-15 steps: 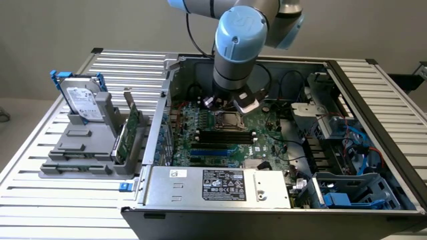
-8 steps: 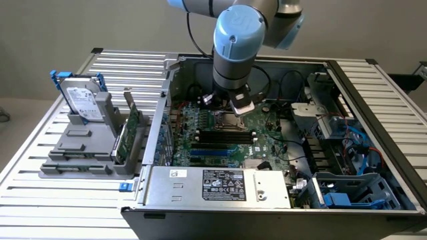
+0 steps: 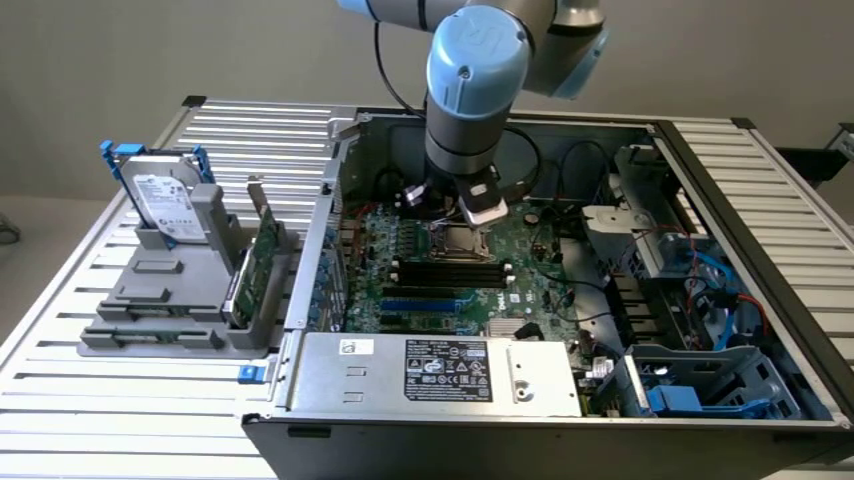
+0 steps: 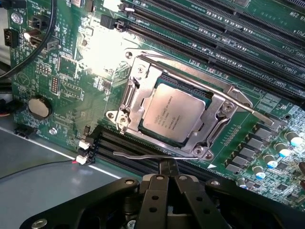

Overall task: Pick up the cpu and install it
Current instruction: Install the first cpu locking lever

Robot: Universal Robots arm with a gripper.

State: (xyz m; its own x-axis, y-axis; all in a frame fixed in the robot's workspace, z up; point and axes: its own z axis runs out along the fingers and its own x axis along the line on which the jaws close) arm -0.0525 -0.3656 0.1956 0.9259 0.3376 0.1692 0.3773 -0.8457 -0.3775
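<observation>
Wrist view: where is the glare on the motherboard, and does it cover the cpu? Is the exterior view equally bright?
In the wrist view a glare patch washes out the motherboard beside the socket frame; the cpu is evenly lit. In the exterior view the inside of the computer case is dimmer.

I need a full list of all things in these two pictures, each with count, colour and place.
cpu: one, dull silver, in the socket frame
socket frame: one, bare metal, on the motherboard
motherboard: one, green, inside the computer case
memory slots: several, black, beside the socket frame
computer case: one, dark, open, on the table
power supply: one, silver, at the case's near side
hard drive: one, silver with blue handles, upright in the holder
holder: one, grey, on the table, exterior view's left
table: one, silver slats, under everything
arm: one, grey and blue, above the motherboard
gripper: one, black, shut, empty, close to the socket frame
</observation>
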